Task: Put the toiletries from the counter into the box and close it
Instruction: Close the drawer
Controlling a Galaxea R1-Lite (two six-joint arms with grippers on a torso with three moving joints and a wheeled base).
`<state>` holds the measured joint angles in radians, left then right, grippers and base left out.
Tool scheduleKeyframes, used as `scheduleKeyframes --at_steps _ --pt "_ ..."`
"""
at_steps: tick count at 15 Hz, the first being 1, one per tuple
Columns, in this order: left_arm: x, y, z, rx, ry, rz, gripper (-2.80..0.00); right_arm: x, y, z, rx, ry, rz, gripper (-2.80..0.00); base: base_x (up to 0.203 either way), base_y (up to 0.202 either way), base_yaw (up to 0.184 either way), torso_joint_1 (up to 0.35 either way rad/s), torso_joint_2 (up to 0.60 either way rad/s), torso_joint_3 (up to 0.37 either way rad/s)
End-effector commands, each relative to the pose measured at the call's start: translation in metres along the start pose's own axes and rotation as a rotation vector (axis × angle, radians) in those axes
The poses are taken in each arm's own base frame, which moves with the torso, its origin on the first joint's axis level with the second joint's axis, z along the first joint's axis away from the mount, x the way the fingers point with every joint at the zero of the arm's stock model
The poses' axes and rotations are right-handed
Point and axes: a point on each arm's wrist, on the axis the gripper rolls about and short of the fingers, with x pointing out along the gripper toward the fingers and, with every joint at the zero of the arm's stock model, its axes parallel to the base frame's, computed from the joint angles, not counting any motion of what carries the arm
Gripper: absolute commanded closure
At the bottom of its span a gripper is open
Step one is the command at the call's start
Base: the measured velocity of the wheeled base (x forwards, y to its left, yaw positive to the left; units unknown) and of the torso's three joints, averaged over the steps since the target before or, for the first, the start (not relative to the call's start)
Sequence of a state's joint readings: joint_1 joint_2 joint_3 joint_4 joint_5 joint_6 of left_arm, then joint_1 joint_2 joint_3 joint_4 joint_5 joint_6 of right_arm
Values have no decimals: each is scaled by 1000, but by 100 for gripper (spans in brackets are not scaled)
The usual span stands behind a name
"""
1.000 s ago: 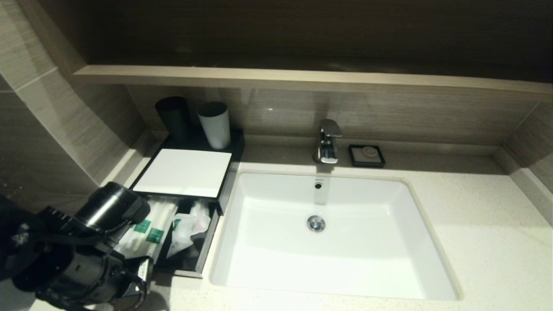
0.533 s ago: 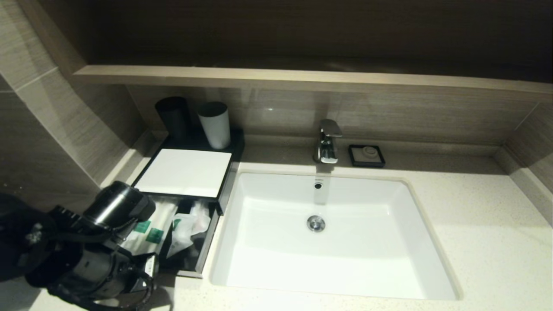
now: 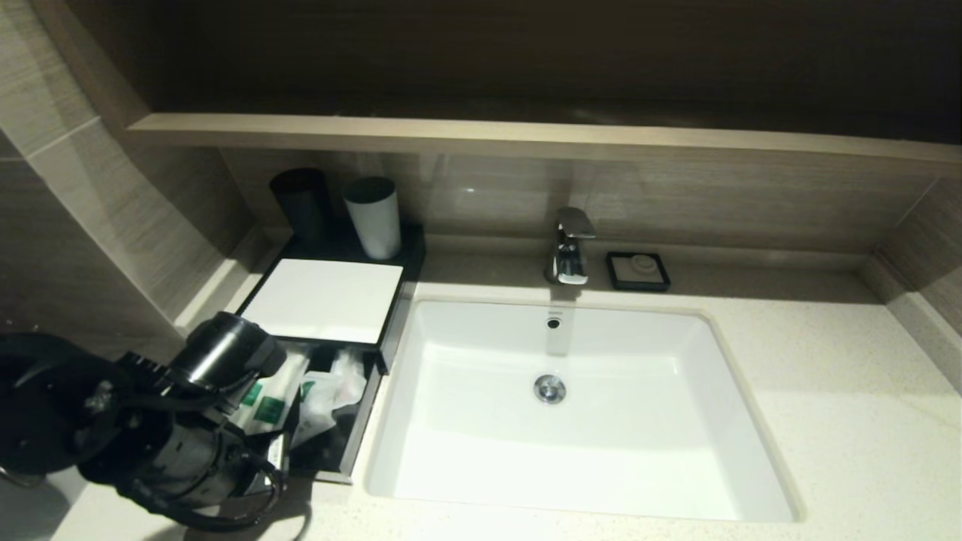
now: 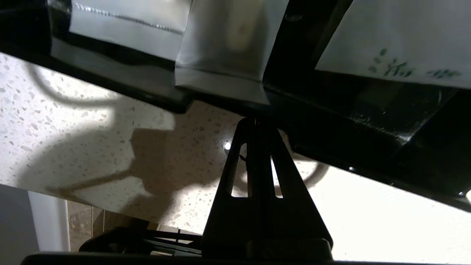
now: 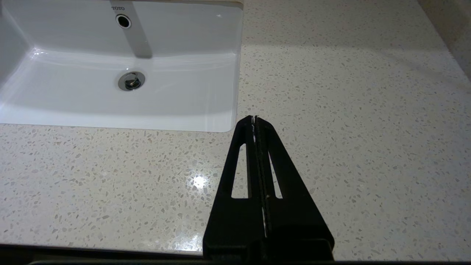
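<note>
- Drawer of the box stands pulled out at the desk's left end, beside the sink; toiletries lie inside it, none visible on the bare desk.
- My left jaws are pressed together, holding nothing, tips just at the drawer's black front lip in the left wrist view (touching or a hair short, I cannot tell).
- One packet's sealed edge reaches the inside of that lip near my tips.
- Handling, my judgement: packets are light, soft, slippery film that crumples; the box is stiff and shallow and should slide easily.
- Best contact: flat push on the middle of the drawer front, clear of the nearby film, which could catch.
- Right jaws together, parked over bare desk by the sink corner.
</note>
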<state>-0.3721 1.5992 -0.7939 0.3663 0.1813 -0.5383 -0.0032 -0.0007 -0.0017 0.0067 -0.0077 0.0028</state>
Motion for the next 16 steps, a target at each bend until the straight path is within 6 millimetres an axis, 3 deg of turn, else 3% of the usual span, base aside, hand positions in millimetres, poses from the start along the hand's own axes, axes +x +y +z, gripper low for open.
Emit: scheduleKeyframes --at_steps 1,16 --pt "4 -1 5 -13 3 8 0 0 0 0 -1 0 0 0 0 0 0 0 0 0" --pt "22 -11 40 -17 -11 20 0 0 0 0 0 0 0 0 0 0 0 0 0 0"
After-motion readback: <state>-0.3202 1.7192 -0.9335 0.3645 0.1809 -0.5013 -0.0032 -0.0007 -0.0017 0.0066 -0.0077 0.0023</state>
